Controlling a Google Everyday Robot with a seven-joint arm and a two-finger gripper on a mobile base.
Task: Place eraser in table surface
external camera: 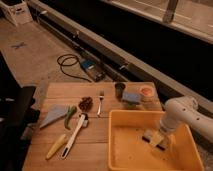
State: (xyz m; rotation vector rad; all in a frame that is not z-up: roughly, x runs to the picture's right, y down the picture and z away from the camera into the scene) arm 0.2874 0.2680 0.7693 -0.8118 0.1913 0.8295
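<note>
My gripper [154, 139] hangs from the white arm [176, 114] and reaches down into the yellow tray [120, 150] at the right, its tips at or near the tray floor. I cannot make out the eraser as a separate thing; a dark patch sits at the gripper's tips, and I cannot tell whether it is the eraser. The wooden table surface [95, 147] spreads to the left of the tray.
On the table lie a grey-blue triangular piece [54, 116], a green item [69, 116], a white-handled brush [75, 135], a yellow tool [56, 146], a brown lump [86, 103], a fork [101, 102], a dark cup [119, 90], a blue block [131, 97] and an orange-topped jar [146, 92].
</note>
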